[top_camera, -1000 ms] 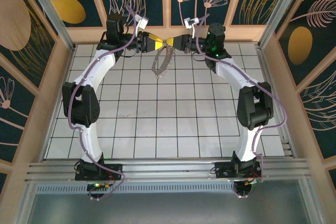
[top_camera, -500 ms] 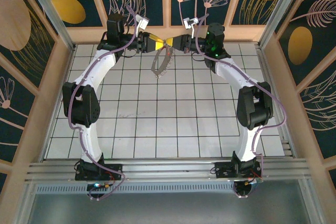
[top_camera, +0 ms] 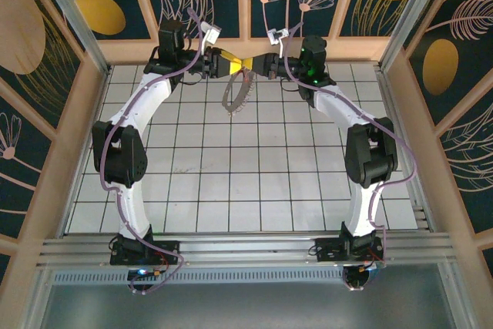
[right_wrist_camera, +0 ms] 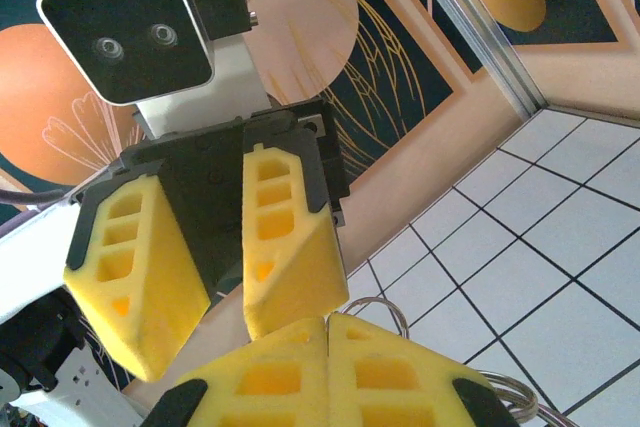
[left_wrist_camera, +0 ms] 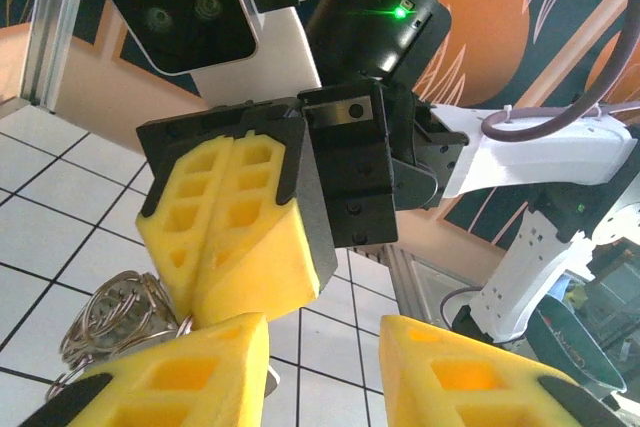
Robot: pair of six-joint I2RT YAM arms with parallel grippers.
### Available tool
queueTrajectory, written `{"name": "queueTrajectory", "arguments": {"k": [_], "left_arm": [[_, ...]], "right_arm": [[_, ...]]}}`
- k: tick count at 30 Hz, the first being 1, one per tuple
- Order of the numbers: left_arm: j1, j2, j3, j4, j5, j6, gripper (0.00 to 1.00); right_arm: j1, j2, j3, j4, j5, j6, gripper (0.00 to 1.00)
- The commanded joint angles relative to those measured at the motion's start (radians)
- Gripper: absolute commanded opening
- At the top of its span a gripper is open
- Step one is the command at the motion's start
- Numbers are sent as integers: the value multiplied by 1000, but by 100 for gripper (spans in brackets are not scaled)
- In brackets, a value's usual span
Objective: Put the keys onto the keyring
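The keyring (top_camera: 237,92) hangs over the far edge of the desk (top_camera: 231,182), its ridged loop drooping at a slant from the spot where the two claws meet. In the left wrist view its coils lie just beside the right claw's tips. The right claw (right_wrist_camera: 328,335) is clenched, fingers pressed flat together, apparently pinching the loop's upper rim, though the pinch itself is hidden. The left claw (left_wrist_camera: 325,347) is released, fingers apart with nothing visible between them, nose to nose with the right. I judge this to be mid-air work at the loop. The right should hold steady while the left eases in square to the rim and closes only once the wire sits between its pads, since a floppy ring may swing or slip.
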Motion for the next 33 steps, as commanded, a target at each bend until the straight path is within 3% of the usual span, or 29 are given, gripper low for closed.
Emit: {"name": "queueTrajectory", "arguments": {"k": [1,10,18,33], "left_arm": [[-7,-35,-13,1,32,24,35],[-6,-40,-10,-1,-10,41,34],[34,-97,-56,96,-130,-7,35],[37,-65,-69,83,-45,-16,36]], "right_arm": [[4,-2,51,41,0,6,0],[1,-13,39,32,4,-3,0],[-8,-28,16,43,7,2,0],[13,-21,53,81,9,32,0]]}}
